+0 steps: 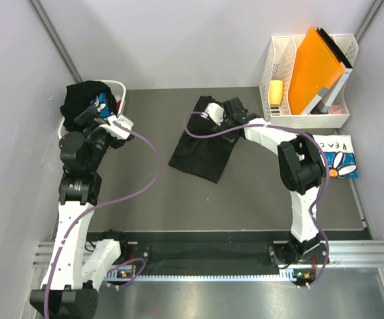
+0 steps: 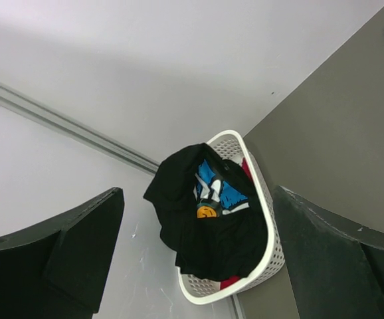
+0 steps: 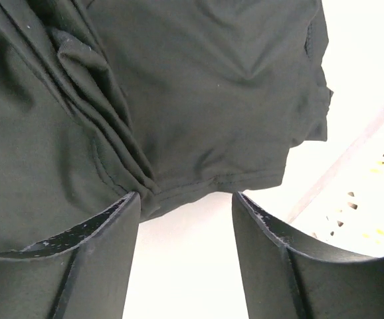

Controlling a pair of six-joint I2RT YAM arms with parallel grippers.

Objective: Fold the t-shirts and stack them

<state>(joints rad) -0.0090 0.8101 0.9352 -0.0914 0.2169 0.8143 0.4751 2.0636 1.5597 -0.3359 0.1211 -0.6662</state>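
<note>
While one white tee [image 1: 338, 156] with a blue daisy print lies folded at the right edge of the surface [image 1: 152, 193], just in front of the file holder [image 1: 278, 60], the task is judged to be at an early-to-middle stage.

Status of items:
- Black tee [image 1: 202, 149]: lies on the middle of the surface, gathered into a rough, slanted oblong. Its edges are uneven and a bunched ridge of cloth shows in the right wrist view. The fold is judged incomplete, and the tee is well apart from the white tee, so it is not stacked.
- Printed black tee [image 2: 179, 199]: sits heaped in the white laundry basket [image 2: 265, 206] at the far left corner, blue print showing. It is unfolded and not yet taken out. A trace of red shows beneath it; whether this is another garment cannot be told.

Status of arms:
- The right fingers [image 3: 99, 259] hang directly over the black tee near its far end. They stand apart; a pleat touches one tip, and no cloth lies between them.
- The left fingers [image 2: 66, 259] are spread wide and empty, aimed at the basket from nearby.

Work left, as judged: finish folding the black tee, place it on the white tee, then extract, fold and stack the basket tee.
</note>
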